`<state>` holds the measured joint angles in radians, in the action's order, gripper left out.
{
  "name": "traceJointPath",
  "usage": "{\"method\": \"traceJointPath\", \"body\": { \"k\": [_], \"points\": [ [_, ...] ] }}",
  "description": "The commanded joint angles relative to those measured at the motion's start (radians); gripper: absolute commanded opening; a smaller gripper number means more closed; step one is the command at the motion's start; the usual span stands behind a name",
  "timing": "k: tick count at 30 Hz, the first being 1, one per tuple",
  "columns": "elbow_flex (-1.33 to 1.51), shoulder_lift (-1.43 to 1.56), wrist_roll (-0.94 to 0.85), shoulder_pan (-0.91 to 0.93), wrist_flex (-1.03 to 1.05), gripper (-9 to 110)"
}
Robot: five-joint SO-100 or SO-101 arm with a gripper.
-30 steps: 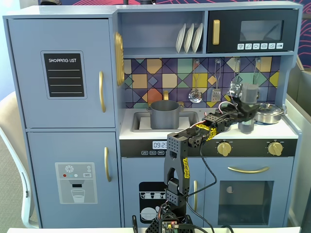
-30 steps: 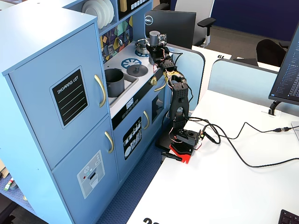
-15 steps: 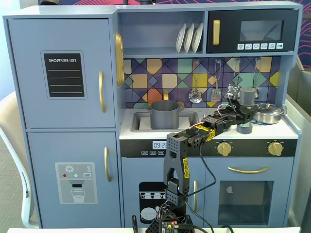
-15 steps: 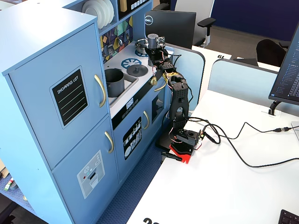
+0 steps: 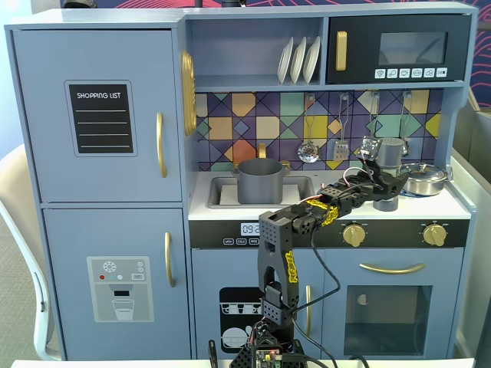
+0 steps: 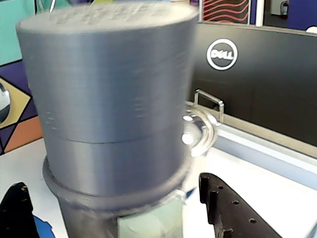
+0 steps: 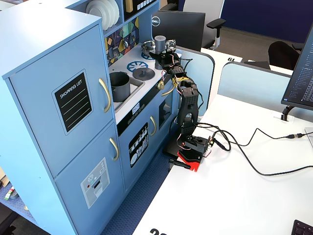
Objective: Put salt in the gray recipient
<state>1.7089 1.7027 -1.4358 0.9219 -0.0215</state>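
both fixed views are bright, evenly lit and sharp, with soft shadows only. the wrist view is softer: the gray cylinder [image 6: 106, 99] filling it is blurred at its edges, and the metal lid [image 6: 198, 133] behind it shows smeared white glare

White desk [image 7: 234, 196] under arm base [image 7: 193, 152], cables [image 7: 254, 147], toy kitchen [image 7: 58, 98].

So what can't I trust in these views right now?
- Grip on the salt shaker: in the wrist view it is blurred and fills the frame; the fingers are cut off by the bottom edge.
- Hand: too small in both fixed views to judge contact.
- Inside of the gray pot: hidden by its wall.
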Motion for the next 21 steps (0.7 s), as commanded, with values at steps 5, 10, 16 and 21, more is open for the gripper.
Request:
{"method": "traceJointPath", "body": {
  "k": [5,10,16,21],
  "points": [
    [0.221,0.422,0.023,0.044,0.121,47],
    [0.474,0.861,-0.005,0.018,0.505,36],
    [0.584,1.293,-0.097,-0.259,1.083,0],
    [0.710,1.448,-0.198,-0.537,1.269,0]
  ]
}}
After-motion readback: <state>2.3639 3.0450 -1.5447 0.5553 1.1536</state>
